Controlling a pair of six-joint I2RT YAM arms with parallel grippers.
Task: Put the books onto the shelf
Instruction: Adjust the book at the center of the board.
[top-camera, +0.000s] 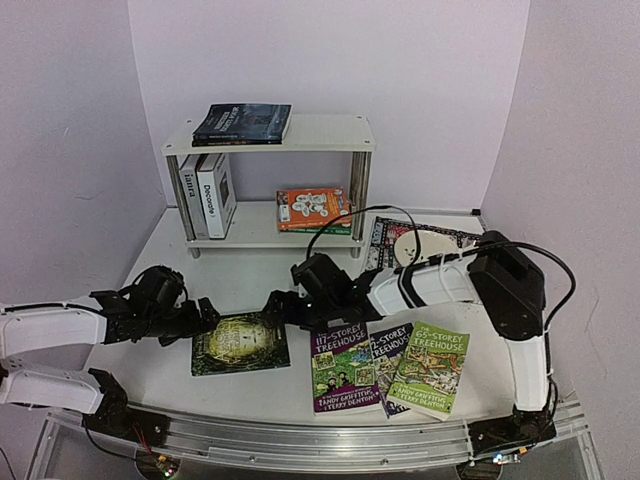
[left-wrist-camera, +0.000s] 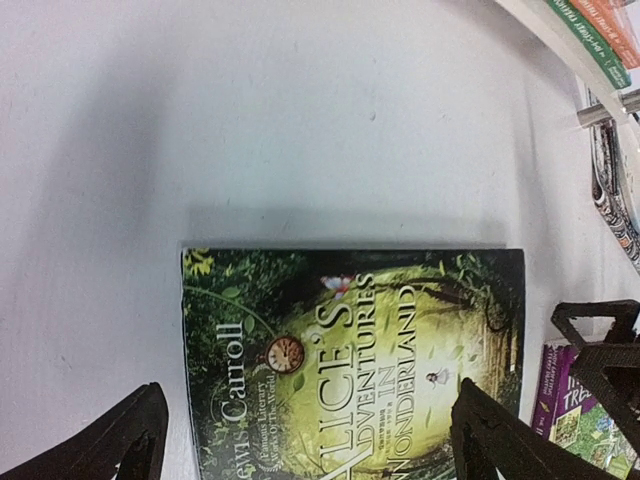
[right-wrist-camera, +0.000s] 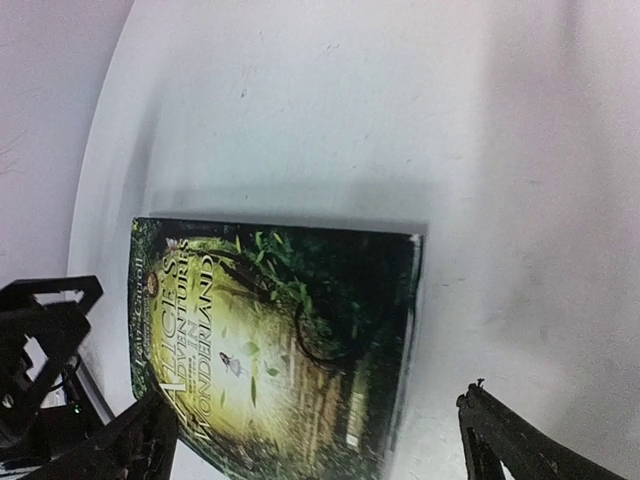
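Note:
A green "Alice's Adventures in Wonderland" book (top-camera: 240, 343) lies flat on the table between my two grippers. My left gripper (top-camera: 207, 318) hovers at its left edge, open, with the cover (left-wrist-camera: 350, 360) showing between its fingers. My right gripper (top-camera: 272, 308) is over the book's right edge, open too, above the book (right-wrist-camera: 280, 340). Three Treehouse paperbacks (top-camera: 388, 368) lie flat to the right. The white shelf (top-camera: 330, 132) stands at the back. It holds a dark book (top-camera: 243, 123) on top, two white hardbacks (top-camera: 207, 193) upright below, and orange and green paperbacks (top-camera: 312, 208).
A dark patterned book (top-camera: 440, 238) lies at the back right, beside the shelf's chrome post (top-camera: 358, 198) and partly under the right arm. A black cable (top-camera: 345, 222) loops above the right arm. Walls close in on the left, right and back.

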